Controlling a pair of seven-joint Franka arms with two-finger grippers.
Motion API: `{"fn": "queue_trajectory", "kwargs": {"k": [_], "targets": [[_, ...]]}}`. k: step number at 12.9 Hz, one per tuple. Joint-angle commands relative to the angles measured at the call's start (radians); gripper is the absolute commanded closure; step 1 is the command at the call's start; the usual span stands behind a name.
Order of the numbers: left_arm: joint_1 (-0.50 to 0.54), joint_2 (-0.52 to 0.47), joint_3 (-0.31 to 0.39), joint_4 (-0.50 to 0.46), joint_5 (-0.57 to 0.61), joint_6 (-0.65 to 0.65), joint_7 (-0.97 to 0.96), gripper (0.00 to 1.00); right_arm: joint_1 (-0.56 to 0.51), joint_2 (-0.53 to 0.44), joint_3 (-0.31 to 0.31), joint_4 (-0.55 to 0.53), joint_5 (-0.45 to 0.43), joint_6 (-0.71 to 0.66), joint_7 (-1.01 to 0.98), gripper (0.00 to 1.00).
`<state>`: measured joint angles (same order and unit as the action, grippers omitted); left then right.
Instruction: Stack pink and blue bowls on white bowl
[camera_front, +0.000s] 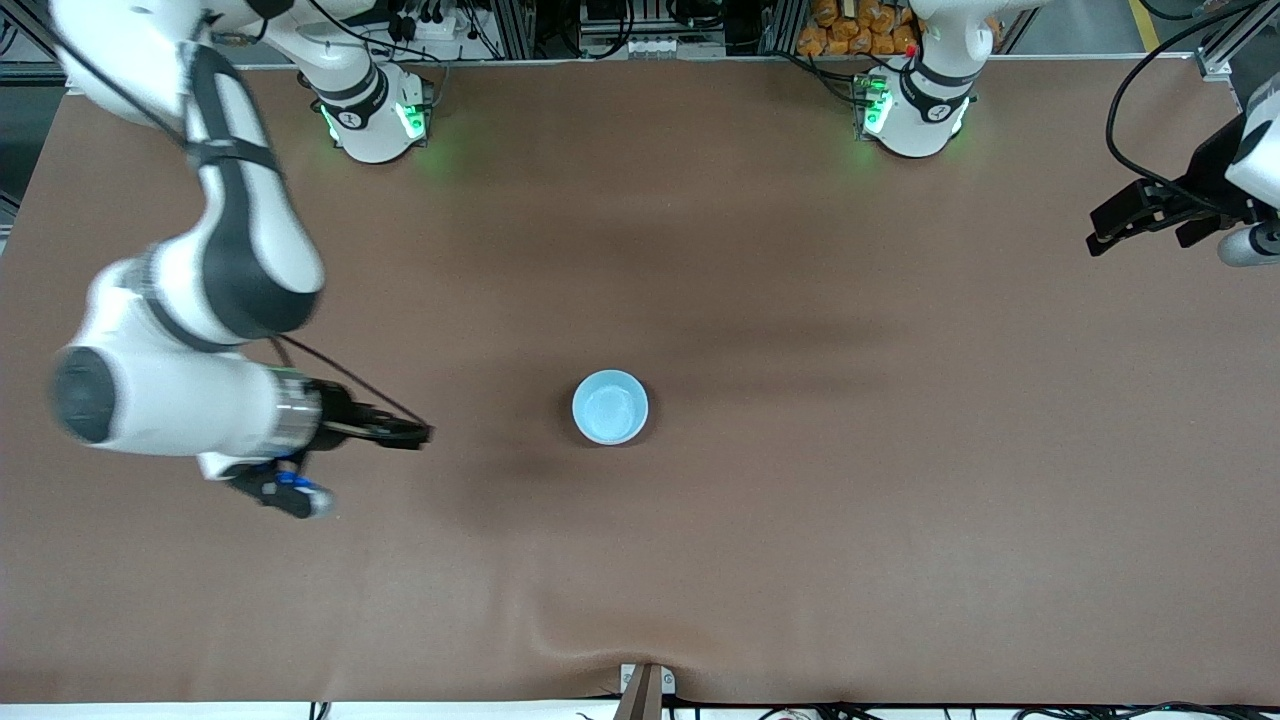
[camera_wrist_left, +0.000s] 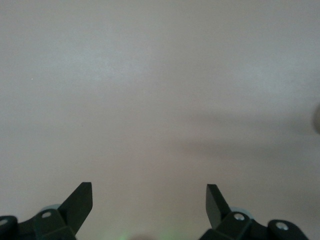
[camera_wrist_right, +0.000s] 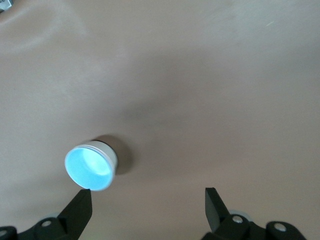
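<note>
A light blue bowl (camera_front: 610, 406) stands upright in the middle of the brown table. In the right wrist view the blue bowl (camera_wrist_right: 89, 169) has a white outer wall (camera_wrist_right: 112, 154) under its rim, so it seems to sit in the white bowl. The pink bowl is hidden. My right gripper (camera_front: 420, 433) is open and empty over the table beside the bowl, toward the right arm's end; it also shows in its wrist view (camera_wrist_right: 147, 192). My left gripper (camera_front: 1138, 238) is open and empty at the left arm's end of the table, and its own view (camera_wrist_left: 149, 186) shows only bare table.
The brown table cover (camera_front: 800, 560) has a fold at its edge nearest the front camera. A small bracket (camera_front: 645, 688) sits at the middle of that edge. The two arm bases (camera_front: 375, 115) stand along the table's farthest edge.
</note>
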<state>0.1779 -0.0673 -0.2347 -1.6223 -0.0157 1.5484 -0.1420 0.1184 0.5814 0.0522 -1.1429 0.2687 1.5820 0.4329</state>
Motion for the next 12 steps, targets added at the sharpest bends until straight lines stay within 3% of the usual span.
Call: {"fn": "queue_trajectory", "kwargs": {"k": [1, 3, 4, 5, 7, 10, 12], "targets": [[0.006, -0.006, -0.009, 0.004, -0.015, -0.011, 0.015, 0.0, -0.068, -0.09, 0.043, -0.002, -0.106, -0.14, -0.098, 0.0], [0.009, -0.006, -0.009, 0.007, -0.012, -0.011, 0.016, 0.0, -0.138, -0.185, 0.136, -0.008, -0.187, -0.187, -0.148, 0.0], [0.009, -0.008, -0.008, 0.01, -0.013, -0.011, 0.013, 0.0, -0.14, -0.237, 0.155, -0.014, -0.241, -0.232, -0.149, 0.0], [0.011, -0.006, -0.006, 0.01, -0.017, -0.011, 0.013, 0.0, -0.137, -0.286, 0.156, -0.015, -0.287, -0.25, -0.189, 0.0], [0.011, -0.003, -0.005, 0.009, -0.017, -0.011, 0.012, 0.0, -0.137, -0.377, 0.141, -0.081, -0.287, -0.244, -0.295, 0.0], [0.014, 0.0, -0.002, 0.007, -0.015, -0.013, 0.007, 0.0, -0.115, -0.626, 0.005, -0.434, -0.257, -0.116, -0.328, 0.0], [0.021, 0.0, 0.005, 0.009, -0.015, -0.013, 0.016, 0.0, -0.101, -0.777, -0.009, -0.659, -0.255, -0.001, -0.336, 0.0]]}}
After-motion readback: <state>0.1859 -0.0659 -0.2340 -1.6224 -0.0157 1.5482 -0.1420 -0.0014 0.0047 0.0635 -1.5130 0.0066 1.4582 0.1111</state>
